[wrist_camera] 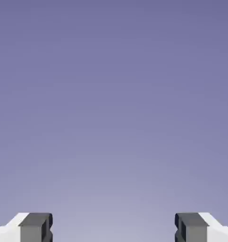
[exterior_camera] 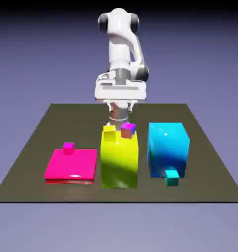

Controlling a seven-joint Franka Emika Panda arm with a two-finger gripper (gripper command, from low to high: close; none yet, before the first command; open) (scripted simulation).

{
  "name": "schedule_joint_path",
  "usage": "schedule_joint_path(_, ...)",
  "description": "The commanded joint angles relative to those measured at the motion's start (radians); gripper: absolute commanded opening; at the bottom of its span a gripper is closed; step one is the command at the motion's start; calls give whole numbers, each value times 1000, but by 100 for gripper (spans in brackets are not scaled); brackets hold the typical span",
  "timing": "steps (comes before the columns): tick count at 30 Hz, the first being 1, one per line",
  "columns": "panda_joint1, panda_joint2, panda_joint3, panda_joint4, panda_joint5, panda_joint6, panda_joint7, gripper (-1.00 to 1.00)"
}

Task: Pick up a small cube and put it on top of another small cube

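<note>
The end effector (wrist_camera: 114,227) is hanging wide open, holding nothing. It should be going to the small teal cube at the front of the blue block.

Two grey fingertips (wrist_camera: 36,227) sit at the bottom edge, set wide apart (one left of the middle, one right), with only plain blue-violet backdrop (wrist_camera: 114,104) between and above them.
</note>
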Motion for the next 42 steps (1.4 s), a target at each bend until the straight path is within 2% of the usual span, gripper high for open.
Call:
schedule_joint_path(1,7,36,8,27,3,-33,13,0)
schedule_joint_path(29,200,1041,228,777,75,-939,385,0)
schedule_joint_path(34,219,1138,219,720,66,-784,387,0)
schedule_joint_path(35,219,1138,219,720,66,-784,387,-100)
schedule_joint_path(39,203,1056,226,768,73,-915,385,-100)
schedule_joint_path(42,192,973,196,769,96,-1007,279,-100)
